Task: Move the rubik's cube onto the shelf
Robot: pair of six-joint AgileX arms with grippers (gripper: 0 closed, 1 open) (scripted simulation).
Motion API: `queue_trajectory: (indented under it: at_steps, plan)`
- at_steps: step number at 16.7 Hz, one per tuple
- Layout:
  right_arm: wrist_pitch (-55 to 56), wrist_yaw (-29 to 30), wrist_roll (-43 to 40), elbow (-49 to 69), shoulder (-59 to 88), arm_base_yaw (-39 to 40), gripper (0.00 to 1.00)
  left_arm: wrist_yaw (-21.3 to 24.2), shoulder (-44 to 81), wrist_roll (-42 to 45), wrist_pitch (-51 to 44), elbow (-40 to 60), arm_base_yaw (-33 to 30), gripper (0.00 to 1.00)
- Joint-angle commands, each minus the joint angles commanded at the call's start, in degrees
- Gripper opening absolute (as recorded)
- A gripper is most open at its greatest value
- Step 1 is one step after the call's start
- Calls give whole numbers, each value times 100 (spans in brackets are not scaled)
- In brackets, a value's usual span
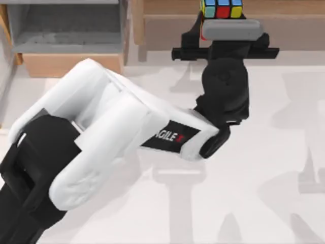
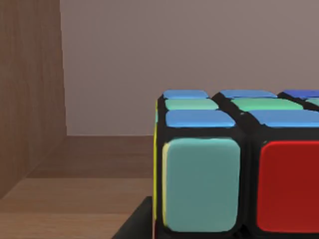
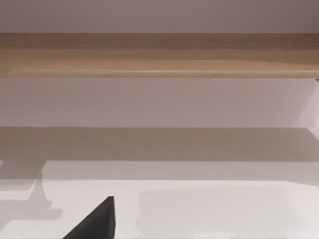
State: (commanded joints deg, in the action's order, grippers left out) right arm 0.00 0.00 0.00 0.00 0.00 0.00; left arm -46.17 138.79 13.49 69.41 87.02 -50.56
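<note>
Your left gripper (image 1: 221, 20) reaches to the shelf (image 1: 284, 10) at the table's far edge, jaws pinching the rubik's cube (image 1: 221, 8) over its plank top

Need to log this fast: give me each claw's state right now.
Left claw: closed on the rubik's cube, at the shelf.
Right claw: cannot tell.

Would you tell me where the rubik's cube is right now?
In the top view, the rubik's cube is at the far edge, right of centre, at the shelf, beyond the left gripper.
</note>
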Motion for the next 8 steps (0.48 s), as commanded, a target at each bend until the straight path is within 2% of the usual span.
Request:
queue_trajectory:
  at_steps: [3,8]
  plan:
    - [0,0,0,0,0,0,100,7,8,-8,61,191,30,0]
    - [0,0,0,0,0,0,100,-142,146,-219,319,1194,176,0]
